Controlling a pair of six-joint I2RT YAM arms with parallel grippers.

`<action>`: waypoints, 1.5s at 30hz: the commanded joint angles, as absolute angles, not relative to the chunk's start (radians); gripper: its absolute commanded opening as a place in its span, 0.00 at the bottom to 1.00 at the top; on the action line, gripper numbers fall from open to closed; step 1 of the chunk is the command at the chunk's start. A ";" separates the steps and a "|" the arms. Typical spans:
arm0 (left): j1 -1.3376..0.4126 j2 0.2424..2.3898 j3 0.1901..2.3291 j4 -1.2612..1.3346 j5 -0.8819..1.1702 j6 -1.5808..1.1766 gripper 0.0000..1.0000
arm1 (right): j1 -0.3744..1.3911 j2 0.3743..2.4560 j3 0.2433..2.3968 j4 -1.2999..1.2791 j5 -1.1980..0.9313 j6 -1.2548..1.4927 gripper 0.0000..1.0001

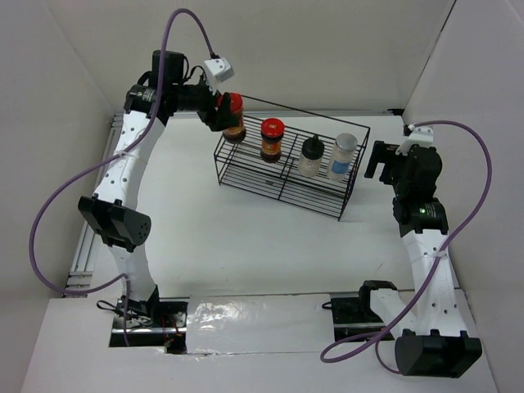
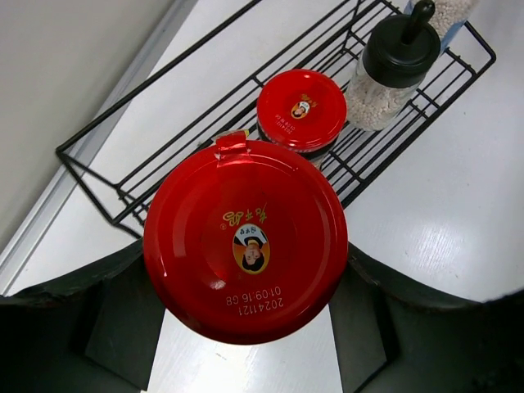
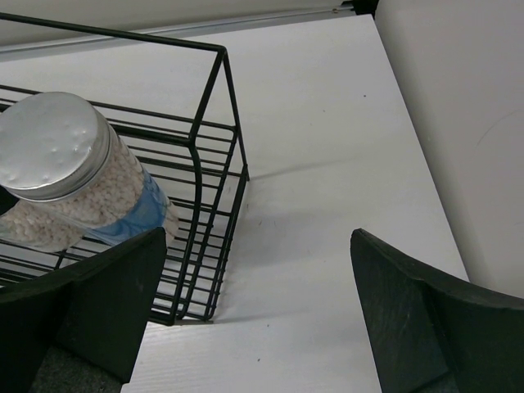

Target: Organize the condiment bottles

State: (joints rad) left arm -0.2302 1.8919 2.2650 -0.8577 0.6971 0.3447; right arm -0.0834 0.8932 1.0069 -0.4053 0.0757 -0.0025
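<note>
Near the arm bases, the white bench is carrying a black wire rack toward its far side. On the right, the right fingers are hanging spread wide and gripping nothing, just beside the rack's right end. Inside the rack, three condiment bottles are standing upright in a row: a pale-capped bottle of whitish grains at the right end, a black-capped clear bottle next to it, then a red-lidded jar. Farthest away, at the rack's left end, the left fingers are pinching a second red-lidded jar by its sides, holding it upright just beside its twin. Its wide lid is hiding whether its base is touching the wires. Three of the four bottles are looking placed, and the last is probably needing only to be set down and released.
</note>
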 commanded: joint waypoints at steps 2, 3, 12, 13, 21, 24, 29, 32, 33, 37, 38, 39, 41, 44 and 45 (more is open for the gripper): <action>-0.256 1.904 2.254 -0.704 0.686 0.371 0.00 | -0.087 0.859 0.993 -0.380 0.097 -0.017 1.00; -0.261 1.911 2.240 -0.697 0.680 0.376 0.00 | -0.087 0.858 0.992 -0.380 0.097 -0.015 1.00; -0.273 1.959 2.166 -0.582 0.670 0.348 0.00 | -0.087 0.857 1.000 -0.388 0.101 -0.015 1.00; -0.273 1.960 2.157 -0.557 0.673 0.344 0.00 | -0.087 0.859 1.000 -0.390 0.101 -0.015 1.00; -0.273 1.950 2.016 -0.460 0.676 0.328 0.00 | -0.087 0.851 1.005 -0.408 0.107 -0.017 1.00; -0.275 1.939 1.964 -0.411 0.692 0.310 0.00 | -0.087 0.848 1.012 -0.416 0.109 -0.020 1.00; -0.275 1.947 1.941 -0.385 0.666 0.302 0.02 | -0.087 0.845 1.028 -0.425 0.112 -0.025 1.00; -0.273 1.942 1.936 -0.388 0.658 0.311 0.27 | -0.087 0.835 1.029 -0.428 0.113 -0.029 1.00; -0.273 1.939 1.937 -0.391 0.655 0.313 0.36 | -0.086 0.834 1.029 -0.429 0.115 -0.029 1.00; -0.273 1.925 1.948 -0.399 0.637 0.302 0.82 | -0.087 0.831 1.029 -0.436 0.109 -0.028 1.00; -0.275 1.924 1.956 -0.403 0.634 0.305 0.87 | -0.087 0.833 1.029 -0.436 0.109 -0.028 1.00; -0.273 1.922 1.968 -0.416 0.624 0.302 0.94 | -0.087 0.831 1.031 -0.436 0.106 -0.029 1.00; -0.273 1.918 1.980 -0.426 0.618 0.302 0.97 | -0.087 0.833 1.032 -0.436 0.106 -0.031 1.00; -0.273 1.907 2.000 -0.449 0.611 0.301 0.99 | -0.087 0.833 1.034 -0.437 0.110 -0.034 1.00; -0.273 1.902 2.009 -0.456 0.611 0.302 0.99 | -0.086 0.833 1.034 -0.439 0.112 -0.035 1.00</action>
State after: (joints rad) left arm -0.2710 1.9732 1.9511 -0.4683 0.6170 0.3073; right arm -0.0834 0.8509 0.9943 -0.4423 0.0982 -0.0208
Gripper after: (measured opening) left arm 0.993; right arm 0.998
